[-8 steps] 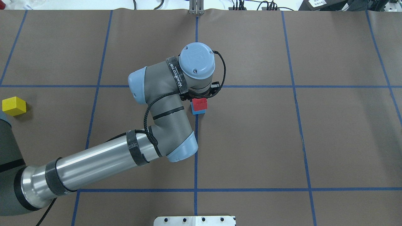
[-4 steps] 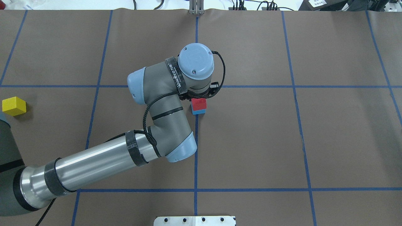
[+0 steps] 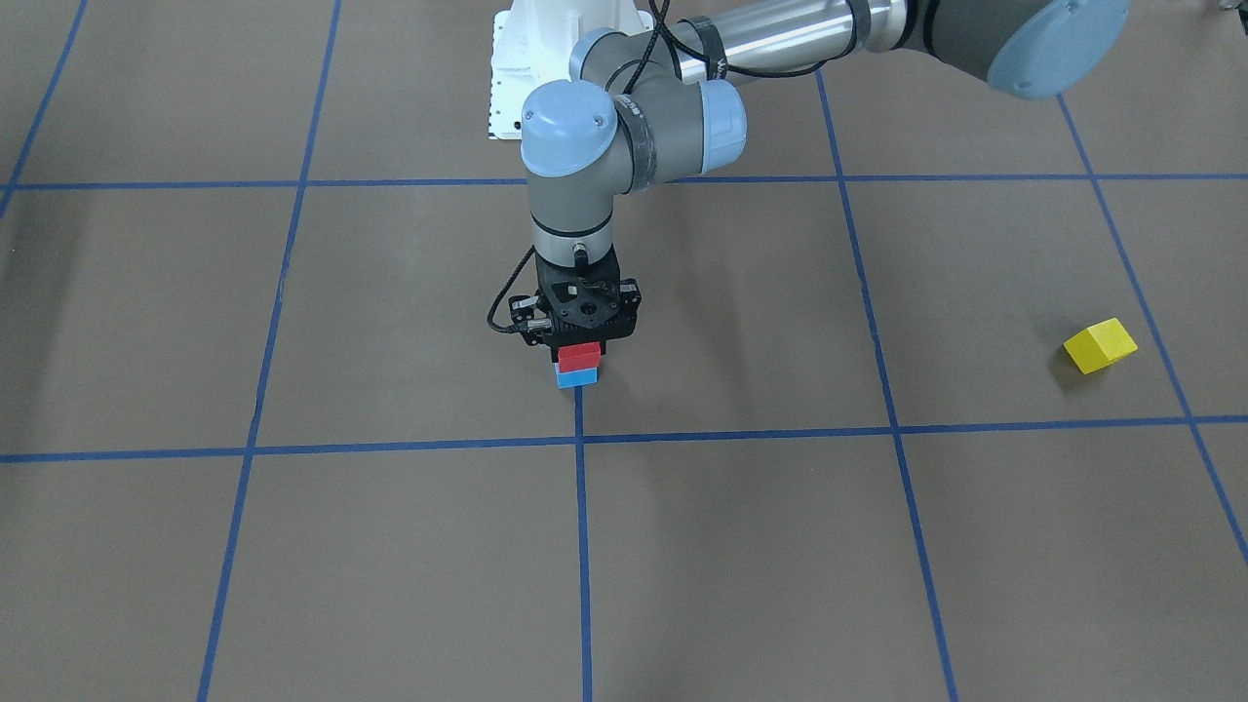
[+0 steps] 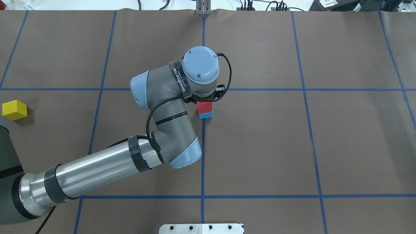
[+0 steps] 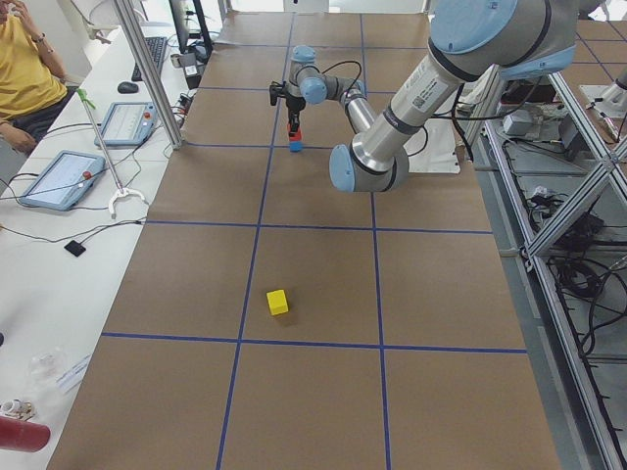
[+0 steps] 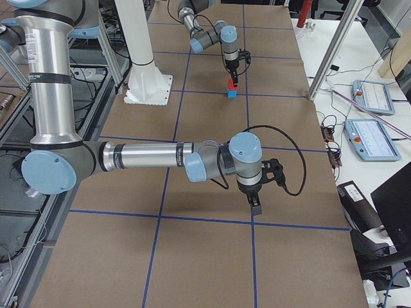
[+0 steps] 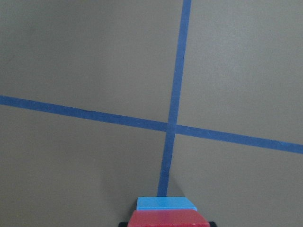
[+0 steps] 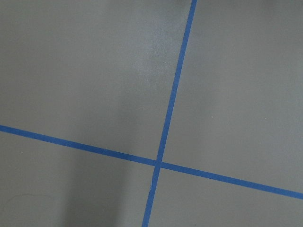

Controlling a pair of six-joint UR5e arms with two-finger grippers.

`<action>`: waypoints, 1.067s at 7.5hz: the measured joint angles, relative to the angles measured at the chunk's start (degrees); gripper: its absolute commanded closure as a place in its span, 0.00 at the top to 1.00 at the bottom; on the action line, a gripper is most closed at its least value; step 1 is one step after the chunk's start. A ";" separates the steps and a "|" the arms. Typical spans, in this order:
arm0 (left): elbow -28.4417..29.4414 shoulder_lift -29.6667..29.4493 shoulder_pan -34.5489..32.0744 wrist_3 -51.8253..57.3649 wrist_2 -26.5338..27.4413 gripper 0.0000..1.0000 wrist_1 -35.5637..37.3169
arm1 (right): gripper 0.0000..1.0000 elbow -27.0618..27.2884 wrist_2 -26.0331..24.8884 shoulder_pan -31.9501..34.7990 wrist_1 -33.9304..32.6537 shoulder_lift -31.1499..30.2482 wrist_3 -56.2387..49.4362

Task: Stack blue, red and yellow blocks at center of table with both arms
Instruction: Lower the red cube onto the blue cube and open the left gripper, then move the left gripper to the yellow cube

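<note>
Left tool (image 3: 581,345) sits over the small red cube (image 3: 579,357) capping the blue cube (image 3: 576,378) below, clamped or free, can't tell, so best lift straight up, no sideways nudge.

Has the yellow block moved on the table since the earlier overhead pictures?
No. The yellow block lies at the same spot, left of the same blue tape line and as far from it as before.
</note>
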 measured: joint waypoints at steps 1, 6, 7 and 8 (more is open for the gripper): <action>-0.18 0.10 0.00 0.30 0.08 1.00 -0.21 | 1.00 0.00 0.00 0.00 0.00 0.00 0.00; -21.45 17.37 -4.91 20.80 -4.00 1.00 -0.30 | 1.00 0.00 0.00 0.00 0.00 -0.04 0.00; -27.45 25.65 -9.24 30.28 -8.04 1.00 -0.71 | 1.00 0.00 0.00 0.00 0.02 -0.06 0.00; -31.52 33.55 -14.26 41.20 -11.71 1.00 -1.56 | 1.00 0.01 0.00 0.00 0.05 -0.10 0.00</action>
